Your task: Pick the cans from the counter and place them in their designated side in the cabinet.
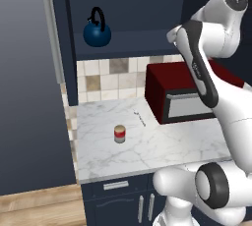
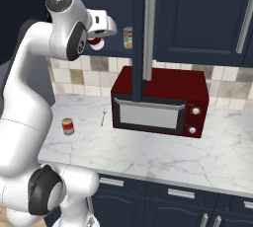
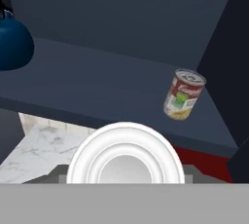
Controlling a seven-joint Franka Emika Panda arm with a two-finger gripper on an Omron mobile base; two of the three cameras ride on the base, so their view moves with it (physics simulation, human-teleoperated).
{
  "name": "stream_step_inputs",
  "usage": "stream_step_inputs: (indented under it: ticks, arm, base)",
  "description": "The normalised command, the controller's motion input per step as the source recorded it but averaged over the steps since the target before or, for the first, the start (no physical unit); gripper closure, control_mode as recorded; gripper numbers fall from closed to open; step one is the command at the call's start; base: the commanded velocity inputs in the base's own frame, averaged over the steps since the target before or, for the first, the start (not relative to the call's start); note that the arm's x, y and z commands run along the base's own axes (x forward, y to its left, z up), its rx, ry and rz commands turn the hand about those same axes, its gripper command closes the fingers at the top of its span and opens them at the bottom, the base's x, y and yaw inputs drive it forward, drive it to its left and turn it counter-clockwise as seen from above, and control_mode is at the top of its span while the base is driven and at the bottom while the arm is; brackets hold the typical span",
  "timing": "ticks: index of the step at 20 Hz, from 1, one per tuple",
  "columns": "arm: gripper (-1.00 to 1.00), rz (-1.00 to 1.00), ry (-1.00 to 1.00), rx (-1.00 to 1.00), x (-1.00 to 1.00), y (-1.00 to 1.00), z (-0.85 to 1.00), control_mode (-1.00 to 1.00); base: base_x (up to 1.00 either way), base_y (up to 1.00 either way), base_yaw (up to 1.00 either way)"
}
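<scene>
holding a small cylindrical tin with a red-and-white label (image 2: 96, 43) up at shelf height, the white arm's two-finger gripper (image 2: 99, 37) sits clamped on it, just in front of the dark navy-blue open-fronted wall cabinet (image 1: 142, 43). in the hand view the tin's pale ringed lid (image 3: 125, 157) rises right at the bottom, between where the fingers would be, with the cabinet's flat shelf floor stretching beyond it.

judging progress: this first can is off the white marble-look counter (image 1: 147, 146) but not yet set down, so no delivery looks finished. the second tin, red band over tan-grey (image 1: 119, 133), stands upright on the counter, left of the dark red microwave (image 1: 187, 97) and well apart from it; it is untouched and left to fetch.

inside the cabinet a can with a red-and-white label, green and yellow lower down, stands at the right end of the shelf, near the side wall, and a dark blue round kettle (image 1: 97, 31) sits at the left end (these presumably mark the two sides). a small silver spoon-like utensil (image 1: 140, 117) lies on the counter beside the microwave.

so roughly the first half is under way: placing this can, then the whole pick-and-place of the other.
</scene>
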Motion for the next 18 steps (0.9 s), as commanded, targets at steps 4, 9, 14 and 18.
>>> stream_step_inputs:
  ticks: [4,9,14,18]
  arm:
    - [1.00,0.00,0.01,0.00,0.19,-0.03,0.00,-1.00]
    - [1.00,0.00,0.03,0.00,0.15,-0.05,-0.01,-1.00]
    - [1.00,0.00,0.04,0.00,0.12,-0.05,-0.04,-1.00]
    - [1.00,0.00,0.03,0.00,0.11,-0.04,-0.04,-1.00]
  base:
    - [0.00,0.00,0.00]
    - [0.00,0.00,0.00]
    - [0.00,0.00,0.00]
    - [0.00,0.00,0.00]
